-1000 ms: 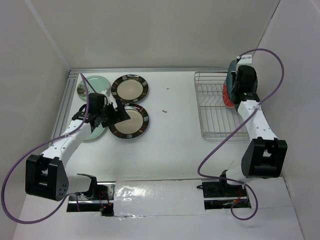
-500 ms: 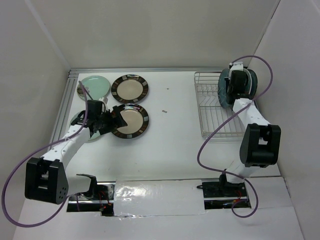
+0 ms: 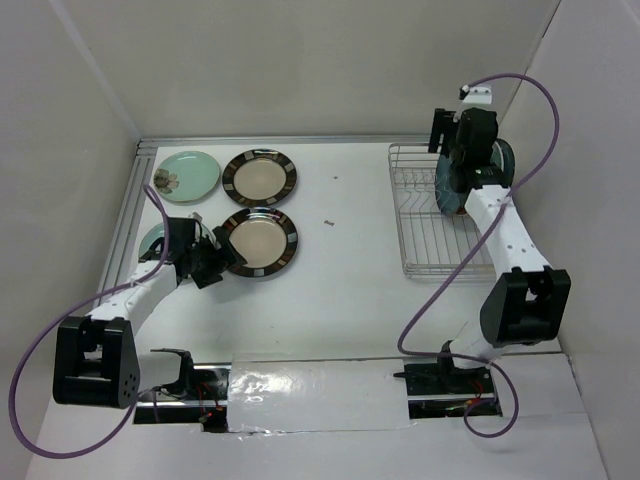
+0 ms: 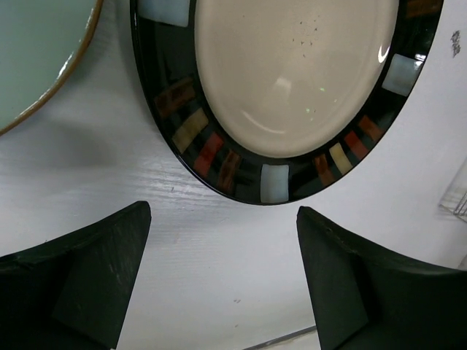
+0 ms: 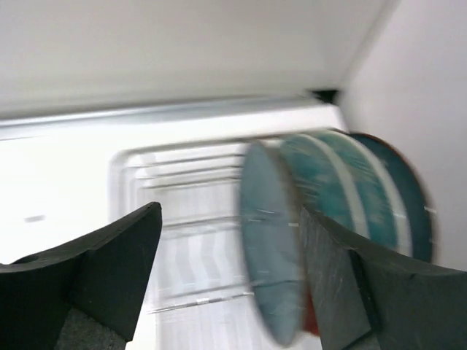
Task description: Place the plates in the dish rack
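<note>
My left gripper (image 4: pixel 222 244), fingers wide and empty, hangs just before the striped plate (image 4: pixel 292 80), which lies flat at the left. It looks glossy, stiff and breakable, I think, so I would grip its near rim. The right gripper (image 5: pixel 230 226) is wide too, over the dish rack (image 3: pixel 420 230) holding teal plates (image 5: pixel 266 240).

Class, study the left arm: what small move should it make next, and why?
Probably ease the left gripper forward until its open jaws straddle the near rim of the striped plate. That rim lies flat just ahead of it, not yet grasped.
</note>
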